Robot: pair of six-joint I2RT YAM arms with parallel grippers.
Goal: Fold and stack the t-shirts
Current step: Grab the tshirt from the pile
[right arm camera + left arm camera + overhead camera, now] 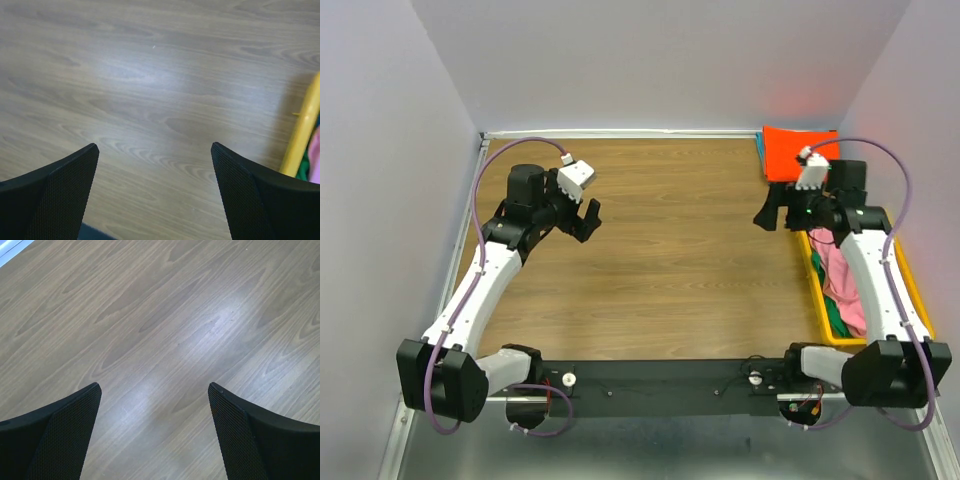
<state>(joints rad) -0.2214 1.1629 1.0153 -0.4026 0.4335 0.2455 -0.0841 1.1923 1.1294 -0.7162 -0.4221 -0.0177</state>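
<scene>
A folded bright orange t-shirt point(792, 150) lies at the table's far right corner, on top of a blue one whose edge point(760, 150) peeks out. A pink t-shirt point(847, 285) lies crumpled in the yellow bin, with green cloth point(828, 300) beneath it. My left gripper point(586, 222) hovers open over the bare wood at the left, nothing between its fingers point(70, 430). My right gripper point(772, 215) hangs open just left of the bin, in front of the orange t-shirt, and is empty too. In the right wrist view pink cloth point(315, 155) shows at the edge.
The yellow plastic bin point(817, 285) stands along the table's right side; its rim point(302, 127) shows in the right wrist view. White walls close the table at the back and sides. The wooden tabletop point(670, 250) stretches between the two arms.
</scene>
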